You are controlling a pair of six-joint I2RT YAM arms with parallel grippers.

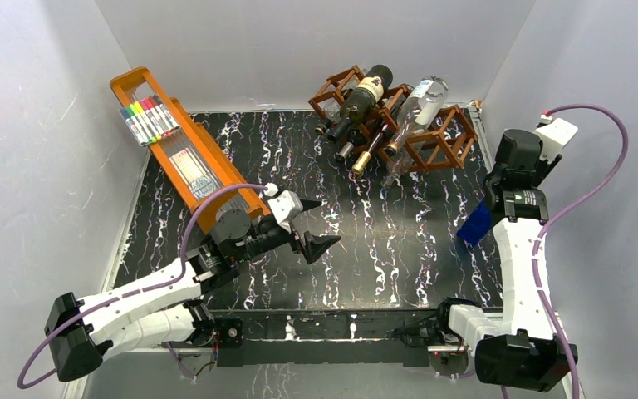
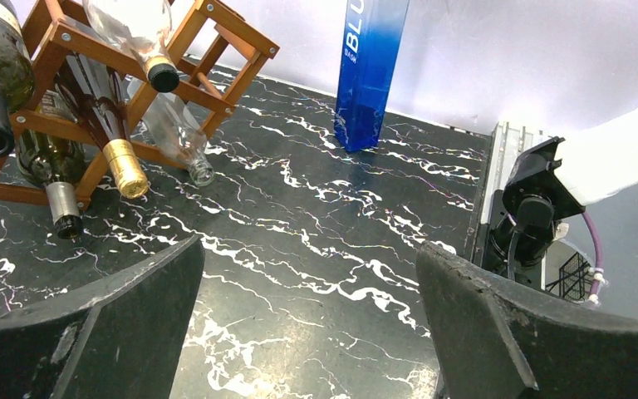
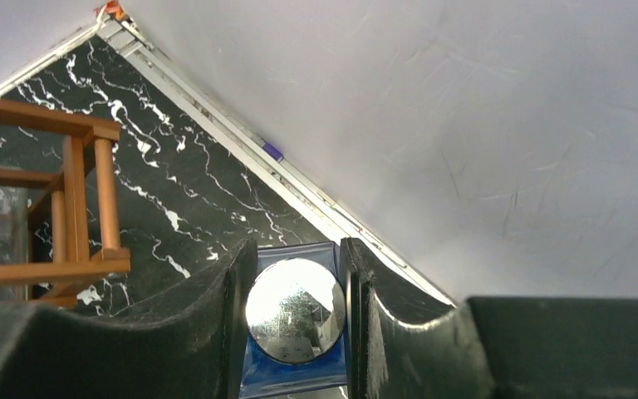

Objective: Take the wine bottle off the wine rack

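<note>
The reddish-brown wine rack (image 1: 455,138) stands at the back of the table and holds several bottles: a dark one with a cream label (image 1: 364,98), a clear one (image 1: 421,103) and a gold-capped one (image 1: 363,159). It also shows in the left wrist view (image 2: 56,39) and the right wrist view (image 3: 83,199). A square blue bottle (image 1: 474,225) with a silver cap (image 3: 295,309) stands upright on the table at the right (image 2: 370,75), off the rack. My right gripper (image 3: 297,253) is shut on its top. My left gripper (image 1: 329,222) hovers open and empty over the table's middle (image 2: 307,249).
An orange tray (image 1: 208,170) with coloured markers (image 1: 149,120) leans at the back left, close behind my left arm. White walls enclose the table on three sides. The right arm's base (image 2: 532,216) shows at the table's near right edge.
</note>
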